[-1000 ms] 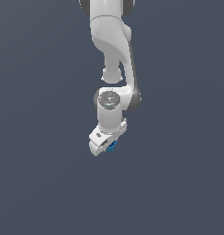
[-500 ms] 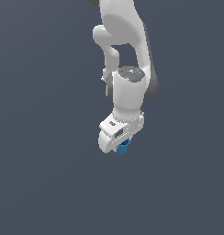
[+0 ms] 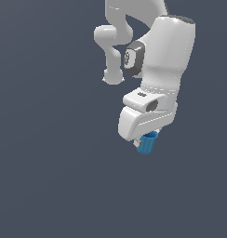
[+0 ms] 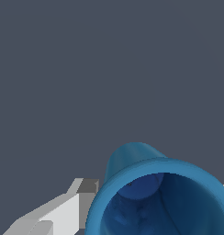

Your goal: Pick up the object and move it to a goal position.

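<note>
The object, a small bright blue cup-like cylinder (image 3: 147, 142), hangs under the white hand of my arm in the exterior view, held between the fingers. My gripper (image 3: 144, 141) is shut on it; the fingers are mostly hidden by the hand. In the wrist view the blue cup (image 4: 155, 193) fills the near part of the picture with its hollow top facing the camera, and one grey-white finger (image 4: 68, 209) presses against its side. The cup is lifted in the air, with nothing touching it from below.
The white arm (image 3: 157, 60) reaches down from the top of the exterior view. A plain dark grey background (image 3: 50, 176) lies all around. No other objects show.
The arm has moved toward the exterior view's right with the blue cup held in it, and it looms larger in the frame. The grip has not changed.
</note>
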Controlling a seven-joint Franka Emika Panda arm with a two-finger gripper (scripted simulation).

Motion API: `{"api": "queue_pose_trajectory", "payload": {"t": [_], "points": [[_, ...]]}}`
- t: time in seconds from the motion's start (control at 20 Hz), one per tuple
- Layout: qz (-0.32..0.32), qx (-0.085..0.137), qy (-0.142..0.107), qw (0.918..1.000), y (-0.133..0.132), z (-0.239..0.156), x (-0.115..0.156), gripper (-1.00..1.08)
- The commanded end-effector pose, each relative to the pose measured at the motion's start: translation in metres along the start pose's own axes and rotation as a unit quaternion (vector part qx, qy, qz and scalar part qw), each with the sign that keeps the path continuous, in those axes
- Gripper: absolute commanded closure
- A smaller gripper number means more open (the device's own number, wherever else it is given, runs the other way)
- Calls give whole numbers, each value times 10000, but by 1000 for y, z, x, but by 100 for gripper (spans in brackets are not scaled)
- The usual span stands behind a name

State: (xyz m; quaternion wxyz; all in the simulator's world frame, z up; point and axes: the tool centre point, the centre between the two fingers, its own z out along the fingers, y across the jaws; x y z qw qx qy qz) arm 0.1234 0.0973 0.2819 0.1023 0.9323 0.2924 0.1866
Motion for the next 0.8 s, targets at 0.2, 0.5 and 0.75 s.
{"api": "queue_pose_trajectory", "payload": {"t": [0.2,0.5,0.75], "points": [[199,-383,267,9987,3,-48,38,108],[290,-577,391,9971,3,-72,56,108],[307,-624,415,9967,3,-77,61,108]]}}
